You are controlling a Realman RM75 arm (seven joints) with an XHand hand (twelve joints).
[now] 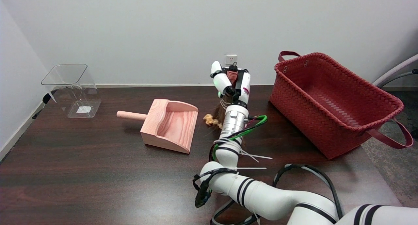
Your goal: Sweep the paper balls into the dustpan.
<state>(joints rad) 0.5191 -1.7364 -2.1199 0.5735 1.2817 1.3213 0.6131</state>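
A wooden dustpan (169, 124) lies left of centre on the dark table, its handle pointing left and its mouth facing right and towards me. My right hand (231, 84) grips a small brush by its orange-ribbed handle (232, 75). The brush's dark bristles (221, 112) hang down behind my wrist and reach the table. One crumpled tan paper ball (211, 120) lies just left of the bristles, a short way right of the dustpan's mouth. Any other paper balls are hidden behind my arm.
A large red woven basket (329, 101) stands at the right, close to my arm. A clear plastic container (72, 89) sits at the far left corner. The wall runs along the table's far edge.
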